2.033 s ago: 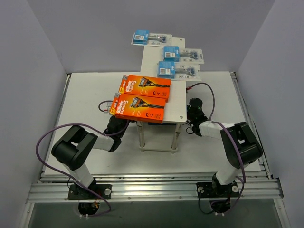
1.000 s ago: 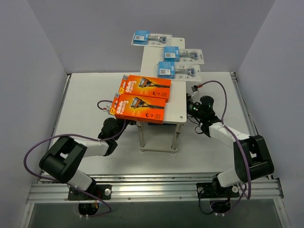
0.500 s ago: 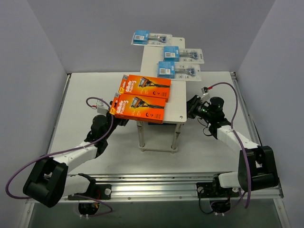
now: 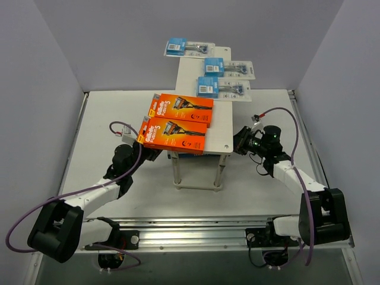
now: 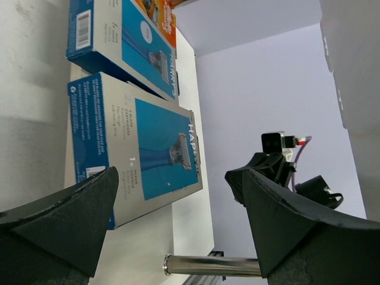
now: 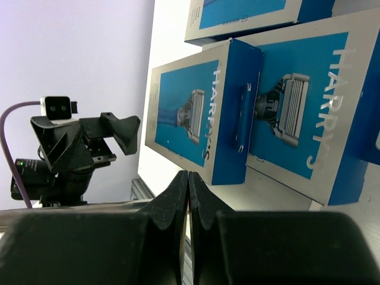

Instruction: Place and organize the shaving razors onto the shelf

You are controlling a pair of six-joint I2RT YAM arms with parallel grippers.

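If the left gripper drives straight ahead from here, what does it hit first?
Probably the nearer flat blue-and-white razor box, off to the left, partly behind the left finger of the open left gripper; how far off it lies is unclear.

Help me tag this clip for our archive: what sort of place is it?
Probably a lab test cell, not a shop: plain pale walls box in a white table, two robot arms are bolted to an aluminium rail, and Gillette razor boxes sit on a small shelf.

White table point(image 4: 101, 119) w/ alu rail point(image 4: 196, 237), lilac walls point(image 4: 47, 65).
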